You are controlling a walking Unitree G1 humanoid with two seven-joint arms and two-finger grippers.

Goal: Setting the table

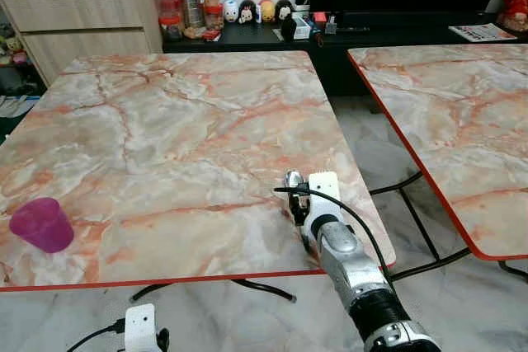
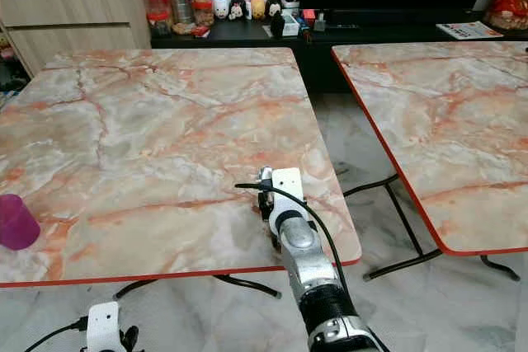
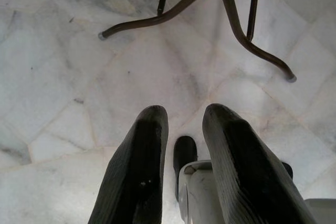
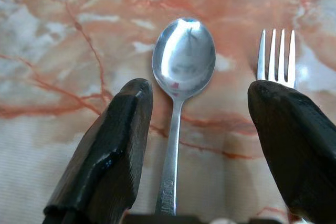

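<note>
Right claw (image 4: 197,129): black fingers spread wide, low over the near right part of the pink-veined marble-pattern counter (image 1: 181,129), holding nothing. Polished steel spoon (image 4: 181,77): lies flat on the counter between the two fingers, bowl pointing away from the wrist, handle running back under it. Steel four-tined fork (image 4: 276,56): lies just beside the spoon, its tines showing past the tip of one finger, its handle hidden beneath that finger. Risk, as a judgement: the fork lies so near that finger that any closing or sideways move could nudge or drag it out of line; both pieces sit near the counter's red-trimmed near edge, so a sweep toward the robot might push them off. Left claw (image 3: 184,166): fingers slightly parted, empty, hanging idle below counter height over the pale marble floor (image 3: 63,66). Translucent magenta plastic cup (image 1: 41,224): upright at the counter's near left, well apart from the cutlery. Second marble-pattern counter (image 1: 462,121): to the right, across a gap. Beyond: dark low cabinet (image 1: 247,37) carrying jars and small figurines. Nothing stands between claw and cutlery.
</note>
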